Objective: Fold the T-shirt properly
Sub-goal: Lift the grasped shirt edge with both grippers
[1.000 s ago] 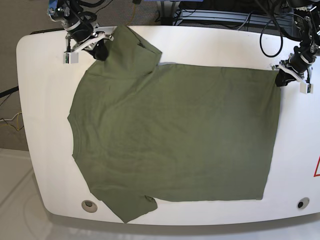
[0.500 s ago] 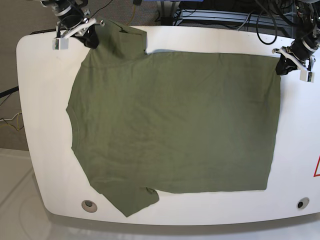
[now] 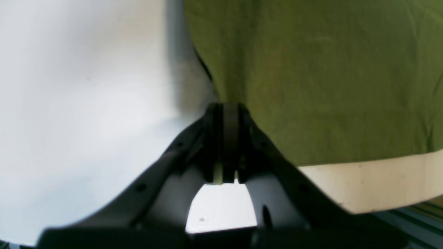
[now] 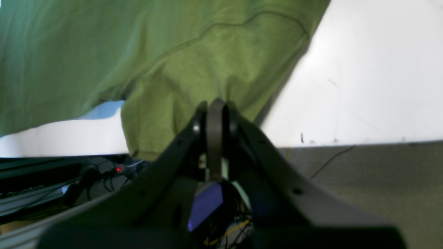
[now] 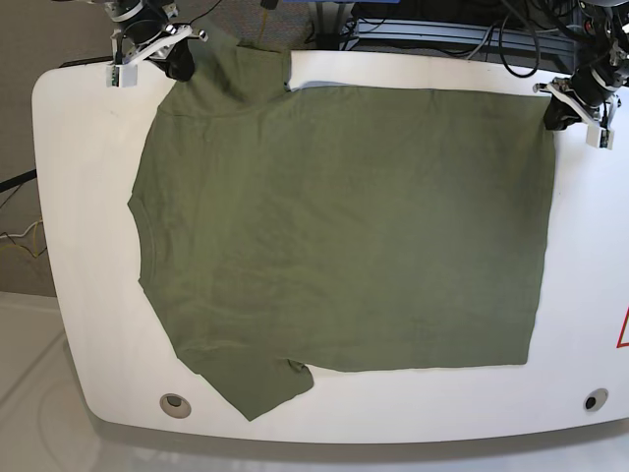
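The olive-green T-shirt [image 5: 334, 226] lies spread flat on the white table [image 5: 79, 197], collar to the left and hem to the right. My right gripper [image 5: 182, 67] is at the far left corner, shut on the far sleeve, which reaches the table's back edge. In the right wrist view the jaws [image 4: 215, 103] pinch the sleeve cloth [image 4: 173, 52] by its hem. My left gripper [image 5: 556, 115] is at the far right, shut on the hem corner. The left wrist view shows those jaws [image 3: 226, 109] closed on the shirt's corner [image 3: 311, 79]. The near sleeve lies by the front edge.
Cables and dark equipment [image 5: 432, 29] crowd the space behind the table. Two round holes [image 5: 176, 404] [image 5: 591, 400] sit near the front edge. A red warning mark [image 5: 623, 329] is at the right edge. Floor shows left of the table.
Both grippers have pulled toward the table's far edge, dragging the shirt with them. The cloth has moved away from the front edge and lies flatter along the top.
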{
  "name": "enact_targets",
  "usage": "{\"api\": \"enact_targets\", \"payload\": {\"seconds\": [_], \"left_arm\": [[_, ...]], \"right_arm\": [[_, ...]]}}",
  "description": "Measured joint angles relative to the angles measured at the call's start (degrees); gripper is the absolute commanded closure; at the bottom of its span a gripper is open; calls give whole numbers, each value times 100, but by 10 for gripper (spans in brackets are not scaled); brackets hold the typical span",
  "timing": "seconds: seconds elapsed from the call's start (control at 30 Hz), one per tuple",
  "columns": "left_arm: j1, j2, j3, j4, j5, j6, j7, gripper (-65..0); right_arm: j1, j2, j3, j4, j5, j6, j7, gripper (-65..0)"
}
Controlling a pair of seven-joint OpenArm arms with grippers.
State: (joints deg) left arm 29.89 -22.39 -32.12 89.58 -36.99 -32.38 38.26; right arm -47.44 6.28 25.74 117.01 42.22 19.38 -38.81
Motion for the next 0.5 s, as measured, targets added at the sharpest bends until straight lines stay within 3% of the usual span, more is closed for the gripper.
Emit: {"api": "enact_targets", "payload": {"seconds": [0.5], "left_arm": [[-640,26,50,227,-125,20,262,0]], "right_arm": [[1121,28,105,72,2,20,-31,0]]}}
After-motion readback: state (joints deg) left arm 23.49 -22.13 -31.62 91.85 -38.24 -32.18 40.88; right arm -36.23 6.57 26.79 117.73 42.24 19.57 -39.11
